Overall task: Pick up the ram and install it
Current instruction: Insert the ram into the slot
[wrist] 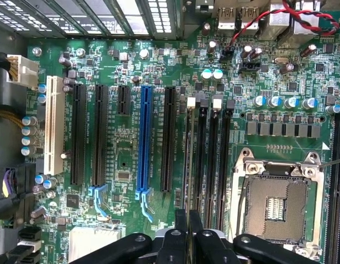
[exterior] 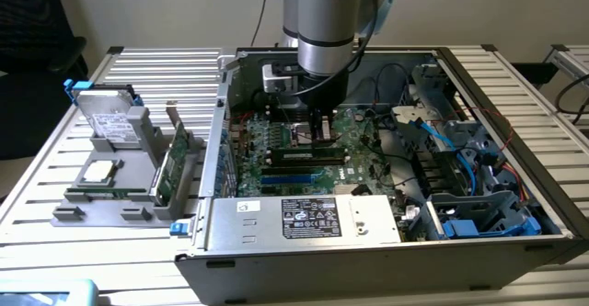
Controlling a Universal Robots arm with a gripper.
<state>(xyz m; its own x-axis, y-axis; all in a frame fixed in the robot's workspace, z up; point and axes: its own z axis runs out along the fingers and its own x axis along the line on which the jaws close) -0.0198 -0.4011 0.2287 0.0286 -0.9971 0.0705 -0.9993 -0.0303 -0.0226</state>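
The open computer case [exterior: 368, 268] frames it. Over the motherboard [wrist: 123, 146] the ram [exterior: 308, 156] stands on edge, lengthwise along the memory slots [wrist: 214, 159], running left to right in the exterior view. The gripper [wrist: 187, 220] sits directly above, fingers pinched nearly together on the ram's top edge.

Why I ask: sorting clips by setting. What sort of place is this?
Probably a robotics lab bench for computer assembly: an open desktop PC case sits on a slatted table, a robot arm reaches in over its motherboard, and a grey fixture holds a hard drive.
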